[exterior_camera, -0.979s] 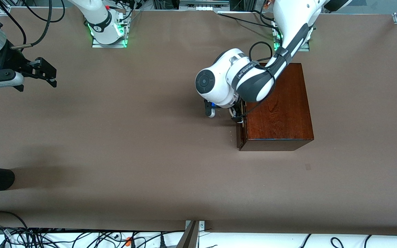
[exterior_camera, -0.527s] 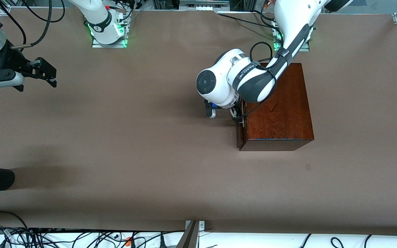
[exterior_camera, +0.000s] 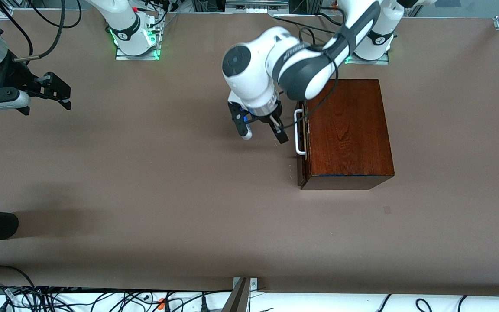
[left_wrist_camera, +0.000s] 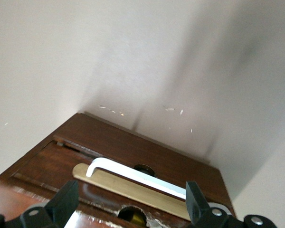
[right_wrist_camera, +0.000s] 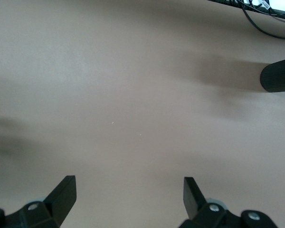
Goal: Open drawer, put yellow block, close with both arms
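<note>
The brown desk (exterior_camera: 145, 195) fills nearly the whole front view. On it, right of the frame's centre, stands the dark reddish-brown wooden box (exterior_camera: 347, 134), its drawer (exterior_camera: 301, 143) pushed in, front flush with the box and facing the right arm's end of the desk. The white bar handle (exterior_camera: 299, 132) stands out from that front. The left arm reaches down from the top right of the frame; its left pincer (exterior_camera: 263, 132) hangs in front of the drawer, just beside the handle, jaws spread wide and empty. The left wrist view shows what the front view does not: the handle (left_wrist_camera: 137, 176) seen face-on between both fingertips (left_wrist_camera: 66, 202). At the upper left edge the right arm waits, its right pincer (exterior_camera: 61, 93) wide open and empty; its wrist view shows mostly bare desk (right_wrist_camera: 133, 95). No view shows the yellow block.
</note>
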Robot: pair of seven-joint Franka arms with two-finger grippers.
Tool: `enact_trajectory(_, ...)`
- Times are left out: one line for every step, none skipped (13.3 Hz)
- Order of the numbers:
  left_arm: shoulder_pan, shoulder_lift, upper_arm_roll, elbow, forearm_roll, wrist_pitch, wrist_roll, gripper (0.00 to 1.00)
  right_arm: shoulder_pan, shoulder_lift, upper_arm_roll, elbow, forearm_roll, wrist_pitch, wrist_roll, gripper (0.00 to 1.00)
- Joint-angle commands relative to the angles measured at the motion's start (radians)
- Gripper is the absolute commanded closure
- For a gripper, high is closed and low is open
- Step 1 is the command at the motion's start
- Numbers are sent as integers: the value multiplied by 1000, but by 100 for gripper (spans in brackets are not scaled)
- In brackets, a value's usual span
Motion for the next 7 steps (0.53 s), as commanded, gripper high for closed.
enact_trajectory(1, -79, -1, 22, -6, -23, -97, 0, 3, 0, 0, 15, -10, -13, 6, 0)
enact_trajectory(9, -116, 6, 22, -26, -32, -134, 0, 3, 0, 0, 15, -10, -15, 6, 0)
enact_trajectory(20, -141, 11, 23, -31, -47, -183, 0, 3, 0, -2, 15, -10, -15, 5, 0)
enact_trajectory(52, -161, 12, 28, -32, -56, -224, 0, 3, 0, -2, 15, -10, -15, 5, 0)
enact_trajectory(84, -184, 12, 28, -32, -69, -246, 0, 3, 0, -2, 15, -10, -12, 5, 0)
enact_trajectory(112, -208, 12, 28, -34, -76, -248, 0, 4, 0, -2, 15, -12, -12, 8, 0)
enact_trajectory(148, -228, 11, 28, -37, -79, -251, 0, 4, 0, 1, 15, -12, -12, 8, 0)
